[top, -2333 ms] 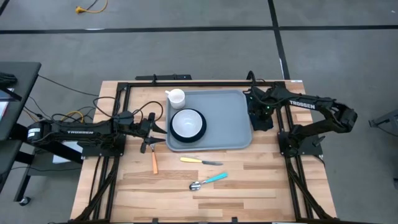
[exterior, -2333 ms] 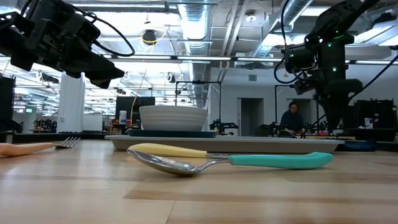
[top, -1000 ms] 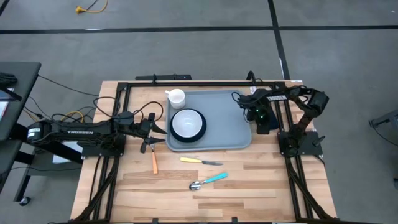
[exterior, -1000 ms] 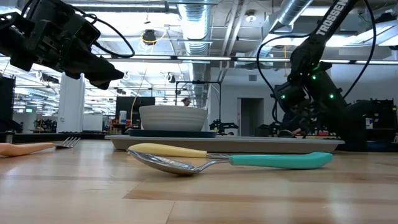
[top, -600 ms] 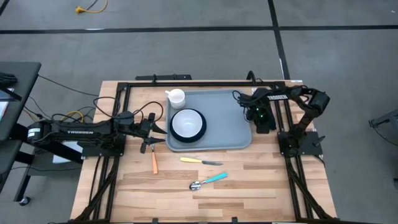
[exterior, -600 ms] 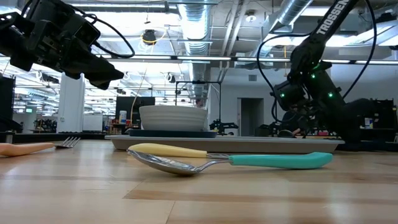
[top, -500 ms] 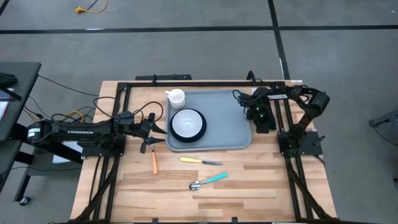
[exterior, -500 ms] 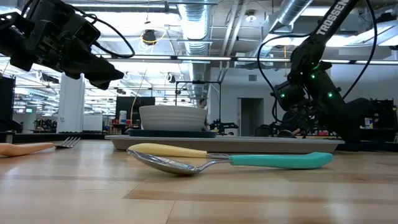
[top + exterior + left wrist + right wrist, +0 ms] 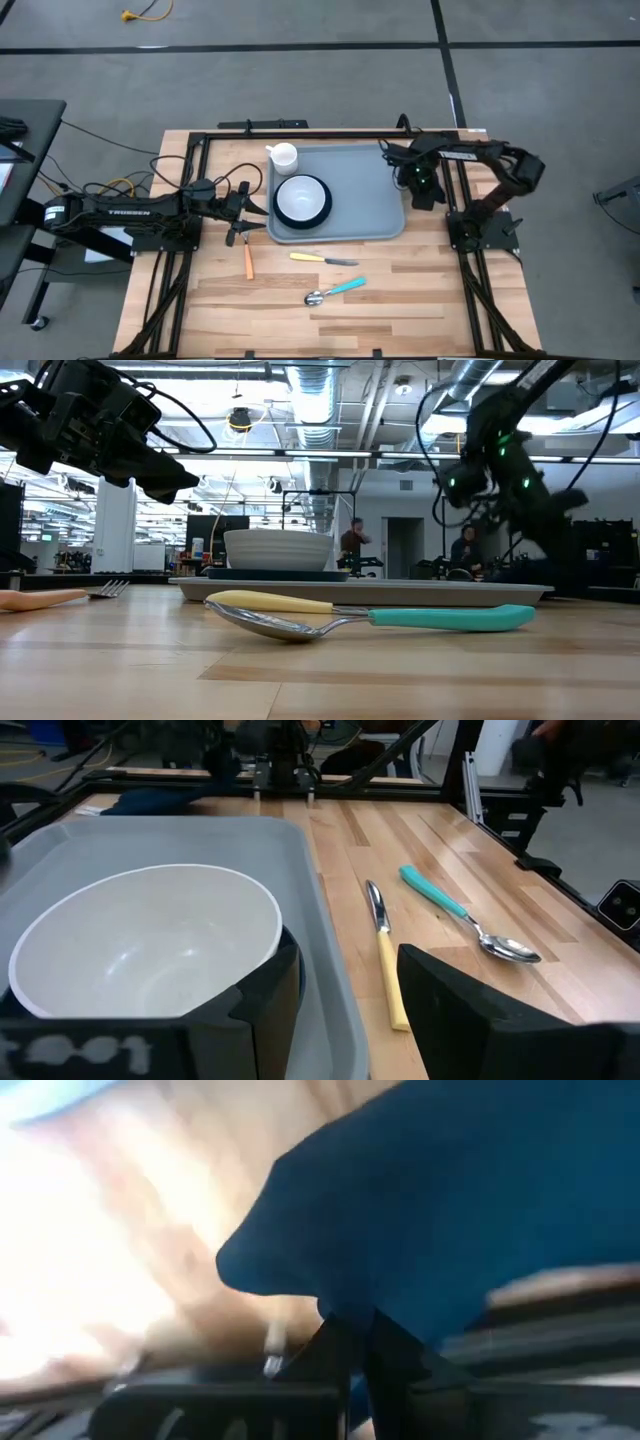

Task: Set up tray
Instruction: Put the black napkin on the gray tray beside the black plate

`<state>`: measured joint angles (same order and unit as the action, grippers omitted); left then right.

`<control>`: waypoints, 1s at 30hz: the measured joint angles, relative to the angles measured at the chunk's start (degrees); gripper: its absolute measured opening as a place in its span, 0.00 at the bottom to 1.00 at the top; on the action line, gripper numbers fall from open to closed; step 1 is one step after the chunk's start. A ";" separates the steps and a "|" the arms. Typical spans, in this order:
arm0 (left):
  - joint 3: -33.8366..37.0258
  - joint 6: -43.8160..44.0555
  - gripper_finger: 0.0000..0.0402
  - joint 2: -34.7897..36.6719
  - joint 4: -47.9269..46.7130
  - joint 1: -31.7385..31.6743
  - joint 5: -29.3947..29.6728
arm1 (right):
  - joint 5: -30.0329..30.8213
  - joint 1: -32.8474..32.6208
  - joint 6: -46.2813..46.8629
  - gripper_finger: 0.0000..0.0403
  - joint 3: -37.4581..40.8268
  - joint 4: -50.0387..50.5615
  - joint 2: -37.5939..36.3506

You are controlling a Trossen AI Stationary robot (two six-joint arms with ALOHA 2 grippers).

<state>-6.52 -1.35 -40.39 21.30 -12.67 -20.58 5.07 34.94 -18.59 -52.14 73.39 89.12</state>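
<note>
**Pinching the napkin at the tray's right edge**

Right gripper [image 9: 409, 172] sits just off the right rim of the tray [image 9: 370, 190], fingers [image 9: 350, 1345] closed on a fold of the dark blue napkin [image 9: 450, 1200]. The cloth bunches up past the fingertips in the right wrist view. I can't tell how much of it is actually between the pads.

Left gripper [image 9: 243, 214] waits beside the tray's left edge, fingers [image 9: 470, 1010] parted and holding nothing. The bowl [image 9: 140, 945] and tray rim lie right ahead of them.

Risks, as I judge them:
- A thin pinch on soft cloth could slip out on the lift, or the napkin could unfold and drag.
- The hanging napkin could snag the tray rim or the frame rail next to the fingers.
- A low carry across the tray could sweep the bowl on its dark plate [image 9: 300, 215].

Around:
- The white cup [image 9: 284, 156] is at the tray's far left corner.
- The yellow-handled knife [image 9: 322, 259], teal-handled spoon [image 9: 335, 290] and orange-handled fork [image 9: 248, 260] lie on the wood in front of the tray, well apart from the closed fingers.
- The right half of the tray is bare.
</note>
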 joint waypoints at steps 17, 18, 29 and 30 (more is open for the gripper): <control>0.00 0.01 0.40 -0.01 0.00 0.00 0.03 | 9.49 -30.03 27.14 0.00 -18.71 16.58 -13.47; 0.00 0.01 0.40 -0.02 0.00 0.00 0.01 | 10.23 -31.99 27.68 0.00 -20.04 16.49 -13.44; 0.00 0.01 0.40 0.00 0.00 0.00 0.01 | 36.02 -40.20 30.77 0.00 -32.32 16.15 -5.71; 0.00 0.01 0.40 -0.02 0.00 0.00 0.01 | 37.20 -39.45 30.34 0.00 -33.25 16.15 -4.51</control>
<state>-6.52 -1.34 -40.40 21.30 -12.67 -20.58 42.26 -4.51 11.75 -85.39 89.54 84.61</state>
